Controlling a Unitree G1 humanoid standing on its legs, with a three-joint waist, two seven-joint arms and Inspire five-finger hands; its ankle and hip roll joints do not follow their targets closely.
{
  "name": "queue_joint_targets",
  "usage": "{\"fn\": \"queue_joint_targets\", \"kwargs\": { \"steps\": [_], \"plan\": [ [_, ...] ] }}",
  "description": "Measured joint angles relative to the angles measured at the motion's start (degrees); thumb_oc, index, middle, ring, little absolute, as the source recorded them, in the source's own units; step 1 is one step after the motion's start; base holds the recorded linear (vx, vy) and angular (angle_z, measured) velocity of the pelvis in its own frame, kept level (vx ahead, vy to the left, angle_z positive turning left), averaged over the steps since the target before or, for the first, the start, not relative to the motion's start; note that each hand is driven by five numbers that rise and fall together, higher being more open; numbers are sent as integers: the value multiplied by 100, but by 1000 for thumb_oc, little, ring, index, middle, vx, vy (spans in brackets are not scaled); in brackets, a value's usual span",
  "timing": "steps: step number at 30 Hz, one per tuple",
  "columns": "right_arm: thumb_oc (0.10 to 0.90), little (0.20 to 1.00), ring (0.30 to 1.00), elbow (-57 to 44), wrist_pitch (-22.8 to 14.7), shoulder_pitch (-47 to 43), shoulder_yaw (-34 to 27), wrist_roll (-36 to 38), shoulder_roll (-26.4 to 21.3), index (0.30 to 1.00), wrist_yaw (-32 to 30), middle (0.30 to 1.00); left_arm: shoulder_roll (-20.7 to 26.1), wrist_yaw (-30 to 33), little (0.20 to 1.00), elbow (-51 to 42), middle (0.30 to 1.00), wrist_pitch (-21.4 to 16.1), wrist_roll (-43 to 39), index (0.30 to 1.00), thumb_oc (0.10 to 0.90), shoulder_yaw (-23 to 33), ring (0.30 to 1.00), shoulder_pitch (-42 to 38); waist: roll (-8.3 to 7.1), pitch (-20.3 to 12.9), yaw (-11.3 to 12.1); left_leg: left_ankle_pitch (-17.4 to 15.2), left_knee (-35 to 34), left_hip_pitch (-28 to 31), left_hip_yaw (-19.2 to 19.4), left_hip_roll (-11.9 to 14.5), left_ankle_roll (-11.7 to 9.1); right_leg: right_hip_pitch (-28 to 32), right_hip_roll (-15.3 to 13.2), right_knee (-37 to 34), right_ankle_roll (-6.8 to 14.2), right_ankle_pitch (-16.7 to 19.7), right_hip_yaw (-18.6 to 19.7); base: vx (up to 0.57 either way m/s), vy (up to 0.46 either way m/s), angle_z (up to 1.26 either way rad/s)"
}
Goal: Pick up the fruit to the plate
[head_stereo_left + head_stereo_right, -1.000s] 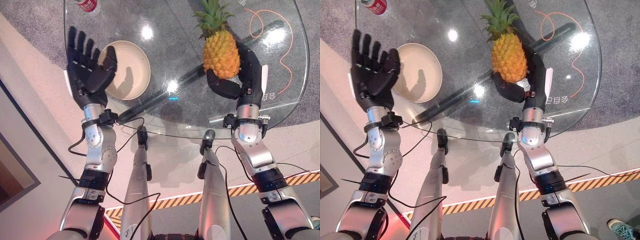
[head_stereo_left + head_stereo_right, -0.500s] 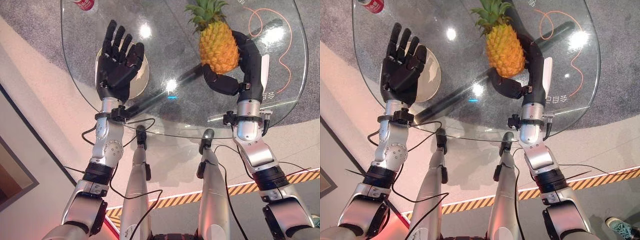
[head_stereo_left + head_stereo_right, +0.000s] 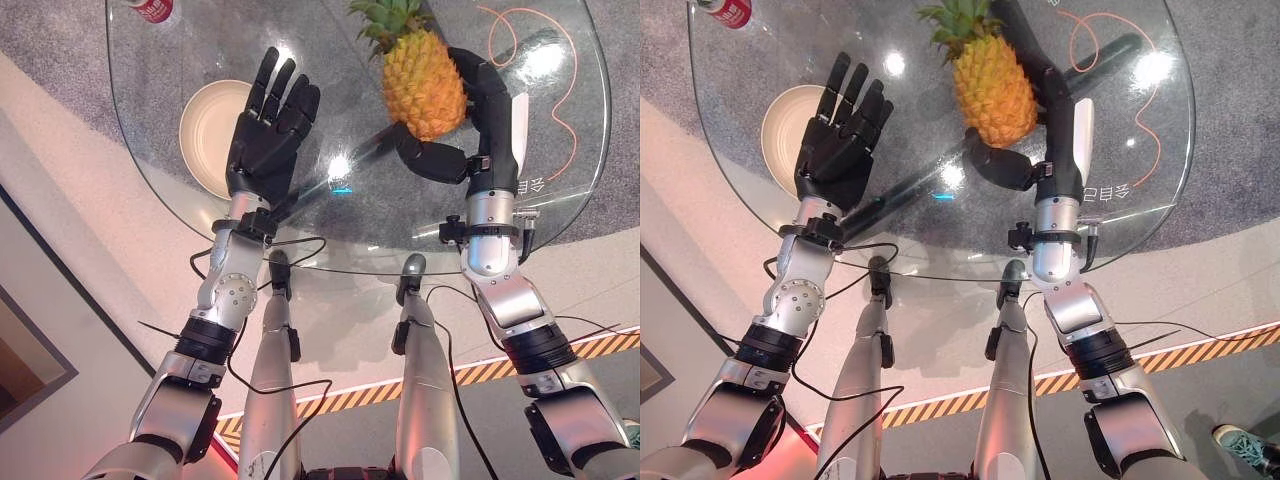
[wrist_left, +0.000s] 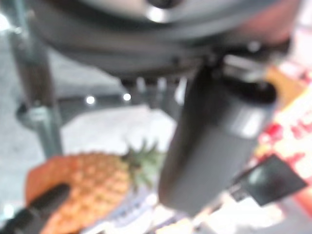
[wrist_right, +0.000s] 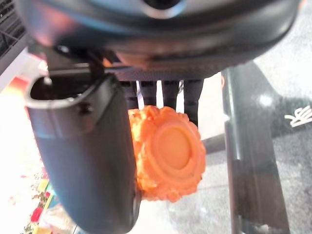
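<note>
The pineapple (image 3: 423, 92) is an orange-yellow fruit with a diamond-patterned, knobbly skin and a tuft of spiky green leaves (image 3: 388, 20) at its top. It is held tilted well over, above the round glass tabletop (image 3: 330, 215). The right robot hand (image 3: 462, 158) grasps it: the thumb (image 3: 432, 160) wraps under and across the lower end, while the fingers (image 3: 470, 85) curl up along the far side. In the right wrist view the fruit's flat, ringed orange base (image 5: 171, 145) shows between the thumb and the row of fingers, which press against it.

The left robot hand (image 3: 268, 140) is released, its palm facing inward and its fingers spread straight, holding nothing. It hovers above the tabletop between the plate and the pineapple, apart from both the fruit and the right hand.

The plate (image 3: 208, 128) is a cream round dish lying on the glass, partly covered by the left hand at its right edge. The pineapple is well apart from it. A red can (image 3: 152, 8) stands at the far left edge of the tabletop.
</note>
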Motion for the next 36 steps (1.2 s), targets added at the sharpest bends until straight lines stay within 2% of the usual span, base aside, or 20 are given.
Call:
{"fn": "queue_joint_targets", "kwargs": {
  "steps": [20, 36],
  "plan": [
    [100, 200, 300, 0, 61, -181, 172, -179, -77, 300, 260, 300, -362, -124, 900, -95, 900, 246, -816, 900, 800, -172, 900, -338, 0, 0, -17, 0, -2, -1, 2, -2, 1, -4, -1, 1, 1, -1, 0, 0, 0, 0],
    [100, 200, 300, 0, 173, -328, 244, -201, -104, 300, 333, 300, -361, -121, 900, -103, 900, 244, -820, 900, 800, -157, 900, -324, -1, 0, -12, 0, -1, -92, 1, -4, 1, -95, -4, 10, 3, -4, -5, 0, 0, 0]
  ]
}}
